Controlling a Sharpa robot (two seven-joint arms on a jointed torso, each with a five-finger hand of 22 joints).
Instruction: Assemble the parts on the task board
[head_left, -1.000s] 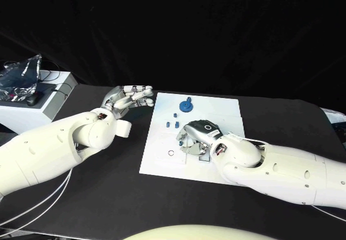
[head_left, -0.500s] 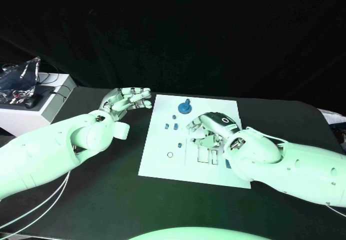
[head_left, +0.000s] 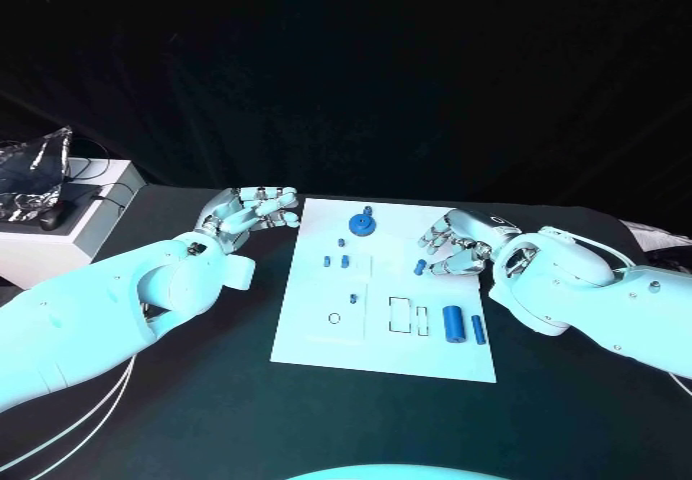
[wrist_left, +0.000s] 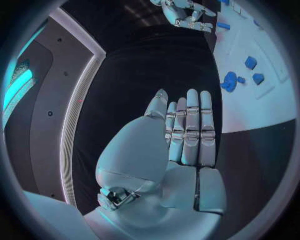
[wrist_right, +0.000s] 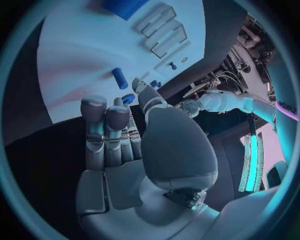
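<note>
Since a second ago the right hand (head_left: 459, 243) has left the middle of the board (head_left: 325, 320) and now sits at the board's far right edge, off the slots it covered before. With it gone, two blue cylinders (head_left: 463, 323) lie side by side near the board's right edge, just right of the rectangular slots (head_left: 410, 314), and a small blue peg (head_left: 421, 267) lies just beside the right hand's fingertips. The left hand (head_left: 248, 211) has stayed beside the board's far left corner. The whole picture has shifted a little as well, so the camera moved. No writing or label can be read anywhere. The right hand's fingers are loosely curled and hold nothing; the right wrist view shows them together above the board, touching no part. The left hand is empty too, its fingers straight and side by side in the left wrist view, over the black table (head_left: 173, 400). A blue gear (head_left: 365, 223) stands at the board's far edge, with small blue pegs (head_left: 335, 260) nearby.
</note>
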